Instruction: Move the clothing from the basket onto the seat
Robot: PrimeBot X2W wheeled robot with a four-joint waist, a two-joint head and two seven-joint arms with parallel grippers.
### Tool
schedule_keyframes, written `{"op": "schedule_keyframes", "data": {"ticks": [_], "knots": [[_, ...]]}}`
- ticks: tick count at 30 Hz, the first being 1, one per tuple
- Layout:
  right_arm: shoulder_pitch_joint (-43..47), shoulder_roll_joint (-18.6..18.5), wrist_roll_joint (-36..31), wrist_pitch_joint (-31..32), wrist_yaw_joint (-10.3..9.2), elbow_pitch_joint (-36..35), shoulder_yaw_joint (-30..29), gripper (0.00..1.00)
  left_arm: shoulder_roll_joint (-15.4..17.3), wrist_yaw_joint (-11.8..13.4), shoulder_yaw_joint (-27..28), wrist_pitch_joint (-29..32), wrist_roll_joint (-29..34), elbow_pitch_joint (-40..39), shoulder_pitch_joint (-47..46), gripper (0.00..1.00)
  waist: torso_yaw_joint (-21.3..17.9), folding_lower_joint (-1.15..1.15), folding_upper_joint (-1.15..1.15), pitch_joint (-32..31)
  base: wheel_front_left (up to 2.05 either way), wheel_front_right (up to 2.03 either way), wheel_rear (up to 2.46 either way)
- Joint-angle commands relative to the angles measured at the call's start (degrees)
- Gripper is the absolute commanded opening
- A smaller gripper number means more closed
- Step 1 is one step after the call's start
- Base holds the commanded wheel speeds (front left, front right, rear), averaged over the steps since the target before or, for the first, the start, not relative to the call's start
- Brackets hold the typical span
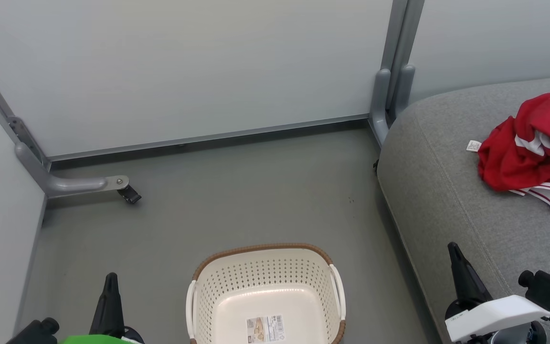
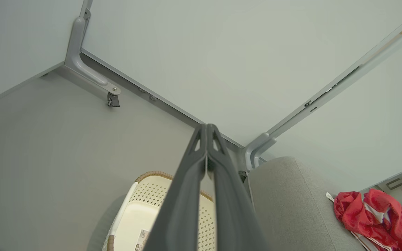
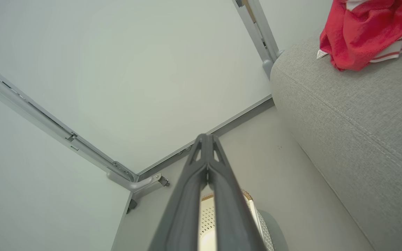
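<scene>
Basket [image 1: 265, 249] on the floor looks empty (label bare on its bottom). Red clothing [image 1: 528, 148] heaped on grey seat [image 1: 437, 200]. Left gripper [image 1: 111, 277] and right gripper [image 1: 452, 246] both pinched closed, holding nothing. Likely finished: park arms clear of the heap.

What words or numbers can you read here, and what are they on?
Paper label in the basket: print too small to read.
White tag on the red clothing: marks too blurred to read.
No other text can be read.
</scene>
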Motion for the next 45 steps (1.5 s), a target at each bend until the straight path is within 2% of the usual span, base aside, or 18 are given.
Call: {"op": "schedule_keyframes", "data": {"ticks": [1, 21, 45], "knots": [[-1.7, -0.4, 2.2, 0.4, -0.02, -0.3, -0.4, 0.0, 0.6, -0.4, 0.4, 0.4, -2.1, -0.3, -2.0, 0.0, 0.0, 0.0, 0.0, 0.0, 0.0, 0.0, 0.0], [-3.9, -0.8, 17.9, 3.7, -0.03, 1.4, -1.8, 0.0, 0.8, -1.0, 1.7, 3.9, -16.3, 1.4, -5.5, 0.0, 0.2, 0.0, 0.0, 0.8, 0.0, 0.0, 0.0], [-6.1, -0.9, 32.8, 7.2, -0.04, 3.1, -3.5, 0.0, 0.9, -1.7, 3.0, 7.5, -30.0, 3.1, -8.9, 0.0, 0.4, 0.0, 0.0, 1.6, 0.0, 0.0, 0.0]]}}
